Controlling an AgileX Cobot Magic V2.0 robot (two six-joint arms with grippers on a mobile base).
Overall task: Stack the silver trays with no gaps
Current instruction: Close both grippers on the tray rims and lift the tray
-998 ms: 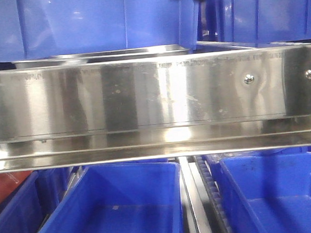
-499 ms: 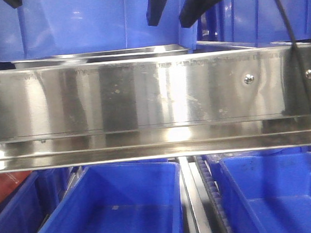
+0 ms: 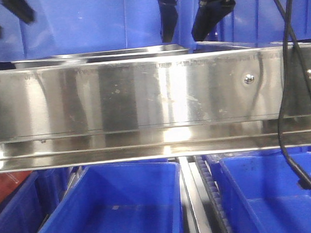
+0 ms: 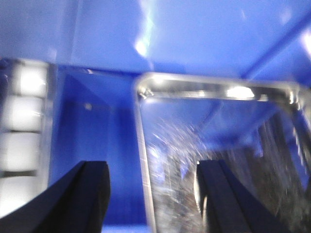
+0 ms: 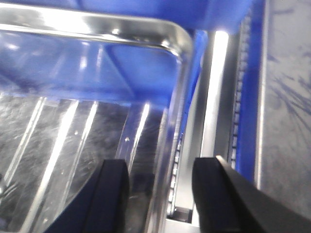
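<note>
Silver tray (image 4: 214, 145) edges seemingly lie between parted jaws of left gripper (image 4: 151, 174) and right gripper (image 5: 163, 170).

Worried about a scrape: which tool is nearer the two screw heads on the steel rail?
Right. The right tool hangs above and behind the rail, just left of the screw heads; the left tool is far off, over the rail's opposite end.

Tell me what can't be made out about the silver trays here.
Front view: the steel rail hides the silver tray below its rim, so any stack or gap is unseen.
Front view: the top edge cuts off the left gripper and right gripper.
Left wrist view: blur smears the tray's floor.
</note>
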